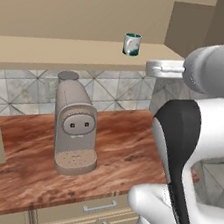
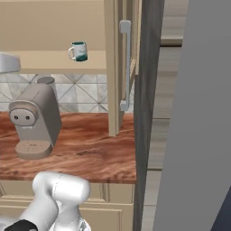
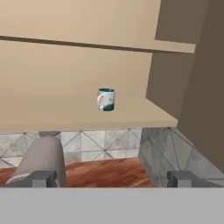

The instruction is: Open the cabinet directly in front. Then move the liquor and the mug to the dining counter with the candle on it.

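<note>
The cabinet (image 2: 115, 67) stood open across the top of every view, its door swung out edge-on in the middle of the right base view, with the long silver handle (image 2: 127, 65) running straight up and down. Below it, across the lower half of both base views, ran the reddish wood counter (image 1: 123, 151), and on that sat the beige coffee machine (image 1: 74, 124), left of centre in the left base view.

Up on the cabinet's bottom shelf (image 3: 65, 113), just above centre in the hand view, was the mug (image 3: 106, 99), alone and upright, mouth to the ceiling. Its loop handle stuck out toward the left of the frame in the hand view and the right base view. I'd judge it light, rigid and glazed, so slick under metal tips and liable to chip if knocked off that ledge; the sensible hold looked like a pinch across the body, clear of the loop.

The gripper (image 3: 111, 179) hung about level with the shelf but well short of it, its fingers (image 3: 41, 178) spread as wide as they go at the bottom corners of the hand view, nothing between them.

The bottle, if it was still in there, was hidden from these angles; I couldn't say.
</note>
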Robot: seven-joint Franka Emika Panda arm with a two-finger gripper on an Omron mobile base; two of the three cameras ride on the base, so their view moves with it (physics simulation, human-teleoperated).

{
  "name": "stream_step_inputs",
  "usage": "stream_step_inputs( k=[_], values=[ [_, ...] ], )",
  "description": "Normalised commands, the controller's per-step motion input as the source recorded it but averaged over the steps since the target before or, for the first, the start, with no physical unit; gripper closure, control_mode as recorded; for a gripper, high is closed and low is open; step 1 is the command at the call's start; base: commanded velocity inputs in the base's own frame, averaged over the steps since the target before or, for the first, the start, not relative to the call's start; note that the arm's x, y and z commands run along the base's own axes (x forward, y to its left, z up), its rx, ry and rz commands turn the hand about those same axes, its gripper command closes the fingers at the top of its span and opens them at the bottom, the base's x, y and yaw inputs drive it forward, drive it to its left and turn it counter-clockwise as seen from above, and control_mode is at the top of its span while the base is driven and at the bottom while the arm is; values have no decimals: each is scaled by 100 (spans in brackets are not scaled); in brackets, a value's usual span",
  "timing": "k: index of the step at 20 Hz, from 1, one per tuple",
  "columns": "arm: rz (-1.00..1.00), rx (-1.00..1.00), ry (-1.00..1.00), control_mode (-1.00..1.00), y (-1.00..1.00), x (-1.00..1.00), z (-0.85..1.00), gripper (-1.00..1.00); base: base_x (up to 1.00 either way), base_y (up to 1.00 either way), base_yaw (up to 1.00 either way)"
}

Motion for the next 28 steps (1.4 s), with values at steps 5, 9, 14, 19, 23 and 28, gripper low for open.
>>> stream_step_inputs(
  k=[5, 9, 14, 19, 23, 28],
  values=[
    [0, 0, 0, -100, 0, 65, 0, -100, 0, 0, 0],
    [0, 0, 0, -100, 0, 59, -6, -100, 0, 0, 0],
    [0, 0, 0, -100, 0, 62, -9, -100, 0, 0, 0],
    [0, 0, 0, -100, 1, 53, -17, -100, 0, 0, 0],
    [0, 0, 0, -100, 4, 46, -17, -100, 0, 0, 0],
    [-2, 0, 0, -100, 3, 50, -1, -100, 0, 0, 0]
  ],
)
